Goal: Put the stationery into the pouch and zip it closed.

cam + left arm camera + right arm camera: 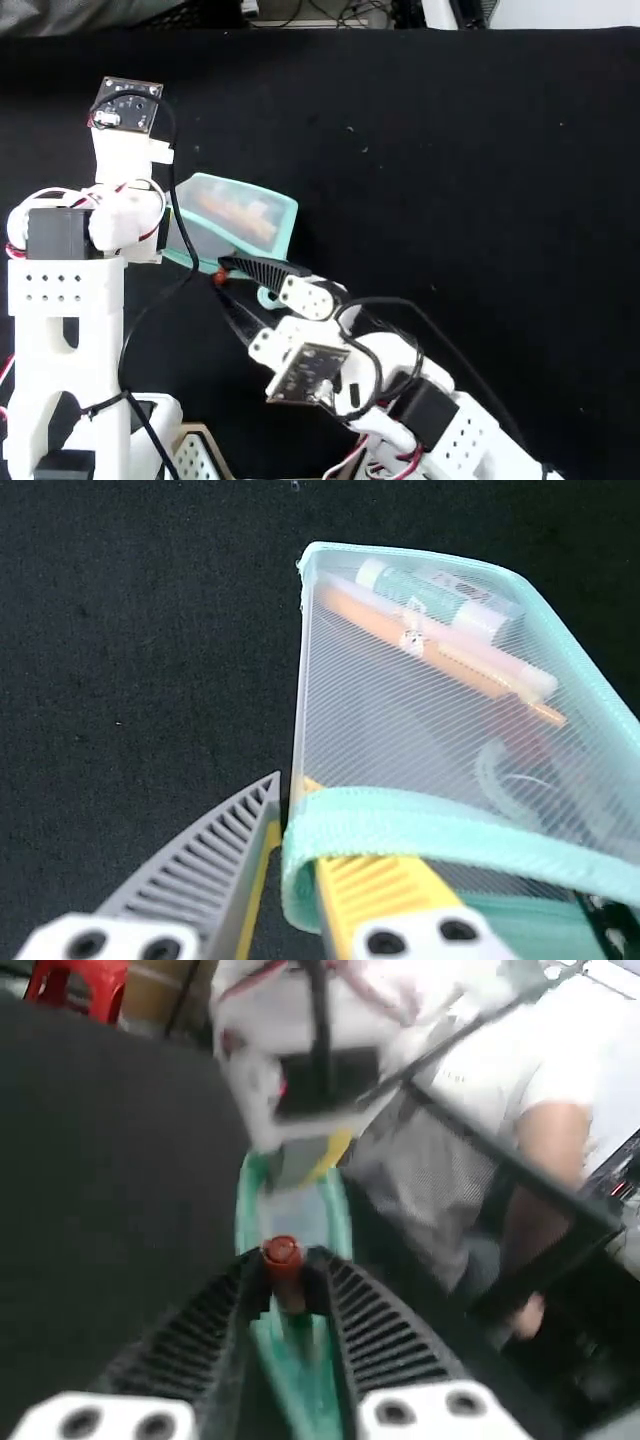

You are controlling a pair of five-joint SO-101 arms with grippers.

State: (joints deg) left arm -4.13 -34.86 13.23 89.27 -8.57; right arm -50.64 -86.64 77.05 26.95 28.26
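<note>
A teal-edged see-through pouch (240, 215) is held up above the black table, with pens and a glue stick inside (450, 630). My left gripper (290, 800) is shut on the pouch's open end, its grey finger (215, 865) outside and its yellow finger (370, 890) under the teal zip band (420, 830). From above, this gripper (178, 240) sits at the pouch's left end. My right gripper (218, 275) is shut on a red pen (281, 1263), held at the mouth of the pouch (290, 1210).
Black cloth covers the table (470, 170), with open room to the right and at the back. The left arm's white base (60, 330) stands at the front left. A pale board (200, 452) lies at the front edge.
</note>
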